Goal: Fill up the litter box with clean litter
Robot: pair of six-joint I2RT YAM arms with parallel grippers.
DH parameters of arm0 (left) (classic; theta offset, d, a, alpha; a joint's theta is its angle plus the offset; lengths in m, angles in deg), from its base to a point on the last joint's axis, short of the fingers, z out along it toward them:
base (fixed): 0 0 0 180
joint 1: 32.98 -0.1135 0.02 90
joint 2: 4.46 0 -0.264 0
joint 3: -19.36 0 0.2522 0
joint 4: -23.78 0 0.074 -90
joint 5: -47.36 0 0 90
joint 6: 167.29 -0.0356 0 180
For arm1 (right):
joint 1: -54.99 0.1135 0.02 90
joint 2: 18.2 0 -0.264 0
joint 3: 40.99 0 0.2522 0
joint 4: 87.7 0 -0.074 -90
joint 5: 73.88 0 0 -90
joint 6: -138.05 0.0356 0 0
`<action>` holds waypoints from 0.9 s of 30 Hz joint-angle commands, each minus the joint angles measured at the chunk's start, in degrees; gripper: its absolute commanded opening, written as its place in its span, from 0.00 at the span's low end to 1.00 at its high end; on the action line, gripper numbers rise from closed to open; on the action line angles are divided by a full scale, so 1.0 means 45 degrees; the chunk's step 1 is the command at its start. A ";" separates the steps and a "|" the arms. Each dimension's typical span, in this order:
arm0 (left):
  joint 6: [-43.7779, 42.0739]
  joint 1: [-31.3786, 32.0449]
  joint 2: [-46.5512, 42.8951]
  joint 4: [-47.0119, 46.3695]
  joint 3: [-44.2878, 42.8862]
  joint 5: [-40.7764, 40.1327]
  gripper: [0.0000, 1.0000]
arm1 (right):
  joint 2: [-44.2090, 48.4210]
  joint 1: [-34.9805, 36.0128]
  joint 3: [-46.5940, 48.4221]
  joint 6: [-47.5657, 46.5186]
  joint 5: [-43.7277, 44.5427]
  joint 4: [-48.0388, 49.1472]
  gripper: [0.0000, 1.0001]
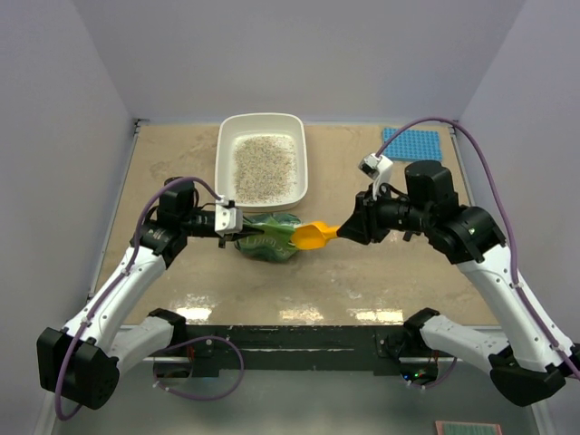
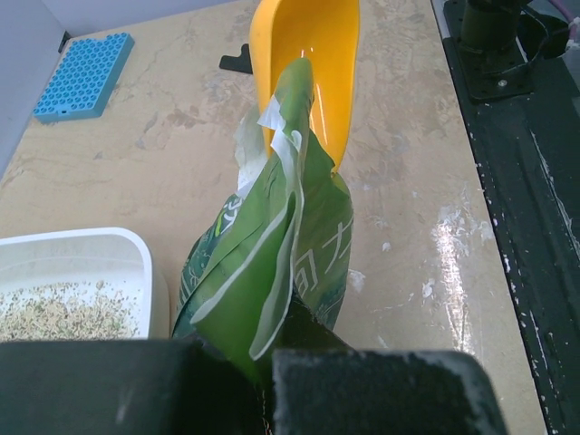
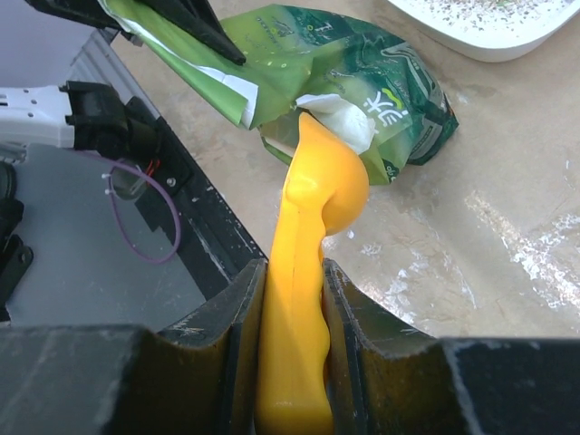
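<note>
2 grips at centre frame: left gripper [image 1: 232,222] clamped tight on edge of green bag [image 1: 270,237]; right gripper [image 1: 349,229] jaws narrow, pinching handle of orange scoop [image 1: 313,237], bowl at bag mouth. Upper centre, just above bag: litter box [image 1: 222,154], clean litter [image 1: 263,168] spread across its floor. Upper right: blue mat [image 1: 412,143].

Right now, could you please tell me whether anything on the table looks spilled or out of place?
Pale specks and smears dot the table beside the green bag and below the scoop, possibly stray granules or dust; I cannot tell which. The bag's torn mouth looks ragged. The litter box sits level, its litter contained.
</note>
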 commanded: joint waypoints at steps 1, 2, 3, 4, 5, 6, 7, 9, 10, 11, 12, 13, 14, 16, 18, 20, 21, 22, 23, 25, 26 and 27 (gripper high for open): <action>-0.0431 0.0195 0.0035 -0.0264 -0.0543 0.0975 0.00 | 0.0433 0.0404 0.0501 -0.0546 -0.0752 -0.0234 0.00; -0.0451 0.0195 0.0036 -0.0185 -0.0582 0.0975 0.00 | 0.0472 0.0502 0.0502 -0.0644 -0.0714 -0.0195 0.00; -0.0509 0.0195 0.0055 -0.0107 -0.0660 0.0995 0.00 | 0.0491 0.0599 0.0483 -0.0915 -0.0714 -0.0098 0.00; -0.0587 0.0195 0.0055 0.0029 -0.0680 0.1033 0.00 | 0.0646 0.0813 0.0424 -0.1053 -0.0714 0.0232 0.00; -0.0627 0.0195 0.0055 0.0107 -0.0719 0.1111 0.00 | 0.0725 0.0873 0.0327 -0.1209 -0.0752 0.0467 0.00; -0.0685 0.0195 0.0036 0.0244 -0.0758 0.1131 0.00 | 0.0784 0.0912 0.0171 -0.1598 -0.0772 0.0682 0.00; -0.0744 0.0195 -0.0003 0.0284 -0.0759 0.1151 0.00 | 0.0901 0.0951 0.0093 -0.1872 -0.0772 0.1110 0.00; -0.0783 0.0195 -0.0062 0.0323 -0.0720 0.1209 0.00 | 0.0844 0.0971 -0.0102 -0.2690 -0.0733 0.1483 0.00; -0.0803 0.0195 -0.0101 0.0362 -0.0720 0.1229 0.00 | 0.0747 0.0991 -0.0162 -0.2850 -0.0617 0.1910 0.00; -0.0803 0.0195 -0.0101 0.0343 -0.0720 0.1210 0.00 | 0.0726 0.0991 -0.0220 -0.2968 -0.0539 0.2185 0.00; -0.0803 0.0195 -0.0140 0.0343 -0.0700 0.1248 0.00 | 0.0726 0.1010 -0.0414 -0.3278 -0.0480 0.2478 0.00; -0.0784 0.0214 -0.0121 0.0362 -0.0700 0.1287 0.00 | 0.0687 0.1107 -0.0474 -0.3397 -0.0441 0.3003 0.00; -0.0745 0.0195 -0.0121 0.0362 -0.0700 0.1288 0.00 | 0.0474 0.1147 -0.0494 -0.3553 -0.0363 0.3144 0.00; -0.0744 0.0195 -0.0198 0.0421 -0.0720 0.1327 0.00 | 0.0200 0.1438 -0.0494 -0.4022 0.0085 0.3417 0.00; -0.0725 0.0195 -0.0238 0.0440 -0.0739 0.1385 0.00 | 0.0062 0.1635 -0.0746 -0.4547 0.0166 0.3807 0.00; -0.0744 0.0195 -0.0316 0.0440 -0.0700 0.1366 0.00 | 0.0275 0.1752 -0.1059 -0.4920 -0.0127 0.4607 0.00; -0.0744 0.0195 -0.0335 0.0440 -0.0681 0.1366 0.00 | 0.0373 0.1753 -0.1351 -0.5367 -0.0224 0.5229 0.00; -0.0744 0.0195 -0.0394 0.0421 -0.0642 0.1366 0.00 | 0.0510 0.1753 -0.1470 -0.5584 -0.0399 0.5486 0.00; -0.0744 0.0195 -0.0433 0.0401 -0.0564 0.1385 0.00 | 0.0647 0.1753 -0.1567 -0.5857 -0.0594 0.5701 0.00; -0.0667 0.0195 -0.0550 0.0226 -0.0466 0.1366 0.00 | 0.0881 0.1753 -0.1569 -0.6736 -0.0946 0.5937 0.00; -0.0628 0.0214 -0.0608 0.0167 -0.0369 0.1405 0.00 | 0.0921 0.1753 -0.1530 -0.7067 -0.1335 0.5957 0.00; -0.0588 0.0215 -0.0590 0.0090 -0.0368 0.1405 0.00 | 0.0902 0.1753 -0.1452 -0.7670 -0.1513 0.5977 0.00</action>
